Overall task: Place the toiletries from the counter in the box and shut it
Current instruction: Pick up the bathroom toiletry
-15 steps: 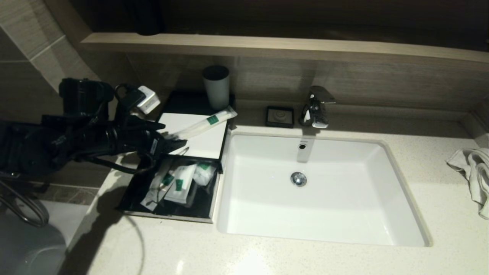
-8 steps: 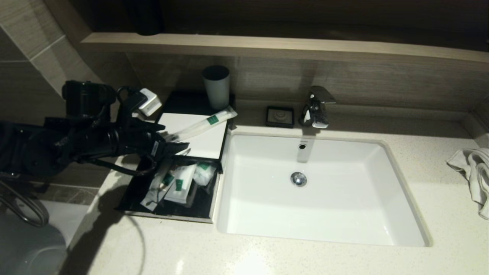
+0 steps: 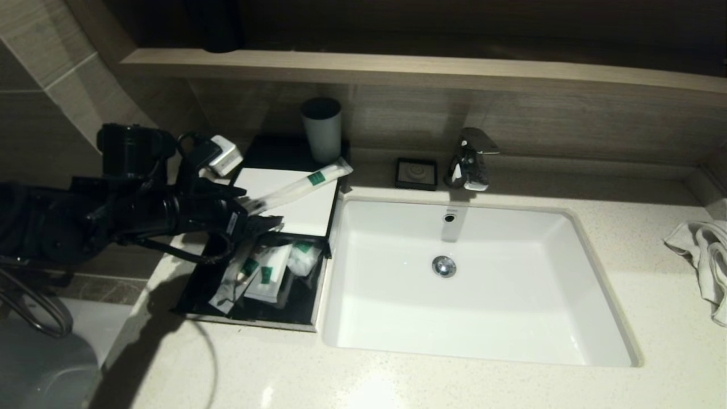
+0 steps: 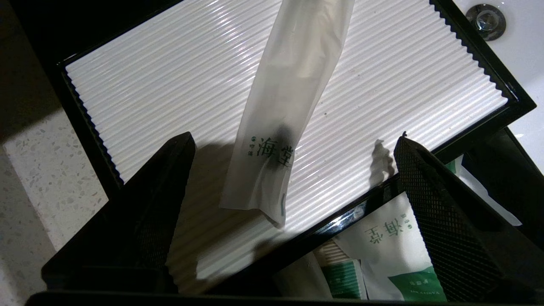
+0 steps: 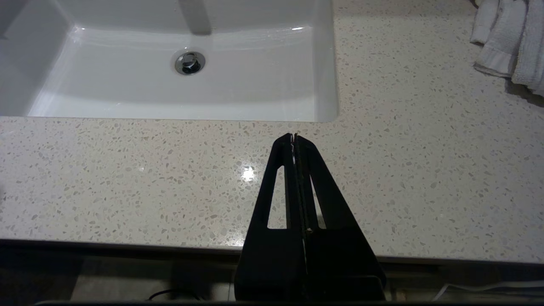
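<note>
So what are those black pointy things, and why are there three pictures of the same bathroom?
They are a robot's pincers, called grippers. One picture comes from a camera on the robot's head, looking down at the counter with its white basin. The other two come from cameras on its wrists, right behind the fingers.

The left gripper is open and holds nothing. It hangs over a long slim packet lying on the white top of the box. The box's drawer is pulled out, with more packets inside.

The right gripper is shut and empty, parked over the counter's front edge. A cup, soap dish, tap and towel are there too.
</note>
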`<state>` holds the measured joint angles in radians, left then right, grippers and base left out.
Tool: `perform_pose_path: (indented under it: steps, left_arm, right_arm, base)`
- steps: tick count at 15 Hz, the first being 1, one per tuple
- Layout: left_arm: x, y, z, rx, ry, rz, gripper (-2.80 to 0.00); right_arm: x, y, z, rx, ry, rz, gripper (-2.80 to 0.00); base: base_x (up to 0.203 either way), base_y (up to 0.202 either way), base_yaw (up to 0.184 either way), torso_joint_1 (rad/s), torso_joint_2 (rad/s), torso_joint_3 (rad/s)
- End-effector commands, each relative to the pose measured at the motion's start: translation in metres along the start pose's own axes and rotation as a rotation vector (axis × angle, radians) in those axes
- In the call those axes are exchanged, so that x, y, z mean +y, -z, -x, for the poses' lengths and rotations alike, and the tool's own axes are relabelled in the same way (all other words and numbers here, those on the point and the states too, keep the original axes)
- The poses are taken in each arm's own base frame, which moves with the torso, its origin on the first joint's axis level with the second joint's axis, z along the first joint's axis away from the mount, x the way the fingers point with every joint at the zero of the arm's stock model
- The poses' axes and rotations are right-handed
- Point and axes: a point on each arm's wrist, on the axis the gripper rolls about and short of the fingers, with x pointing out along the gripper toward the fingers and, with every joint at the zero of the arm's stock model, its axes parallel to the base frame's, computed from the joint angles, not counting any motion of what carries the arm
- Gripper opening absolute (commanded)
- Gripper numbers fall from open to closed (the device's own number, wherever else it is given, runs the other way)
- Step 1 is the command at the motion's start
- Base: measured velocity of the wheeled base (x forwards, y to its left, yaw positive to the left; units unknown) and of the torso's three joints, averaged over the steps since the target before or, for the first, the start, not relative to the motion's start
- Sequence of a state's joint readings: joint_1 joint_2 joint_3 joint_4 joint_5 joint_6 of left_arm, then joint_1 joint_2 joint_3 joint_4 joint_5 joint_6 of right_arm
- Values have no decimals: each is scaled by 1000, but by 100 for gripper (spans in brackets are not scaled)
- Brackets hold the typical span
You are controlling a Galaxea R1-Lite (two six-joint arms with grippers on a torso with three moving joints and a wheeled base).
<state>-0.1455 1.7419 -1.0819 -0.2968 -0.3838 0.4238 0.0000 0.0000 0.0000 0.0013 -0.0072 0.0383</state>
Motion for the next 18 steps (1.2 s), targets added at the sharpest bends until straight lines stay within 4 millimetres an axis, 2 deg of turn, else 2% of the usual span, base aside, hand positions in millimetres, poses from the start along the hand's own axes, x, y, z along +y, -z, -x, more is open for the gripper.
perform_pose_path:
  steps: [1, 16, 17, 18]
  left_arm:
    - [0, 2, -2, 2, 6, -1, 0]
    - [2, 3, -7, -4, -7, 4, 0]
    - [2, 3, -9, -13, -11, 0, -280]
    - [3, 3, -10, -27, -17, -6, -280]
  right_arm:
    - [0, 0, 0, 0, 1, 0, -280]
    - [0, 0, 0, 1, 1, 0, -280]
    - [0, 0, 0, 0, 1, 0, -280]
    - [0, 0, 0, 0, 1, 0, -280]
  base:
    - [0, 0, 0, 0, 0, 0]
    - [0, 0, 0, 0, 0, 0]
    - [0, 0, 0, 0, 0, 0]
    - [0, 0, 0, 0, 0, 0]
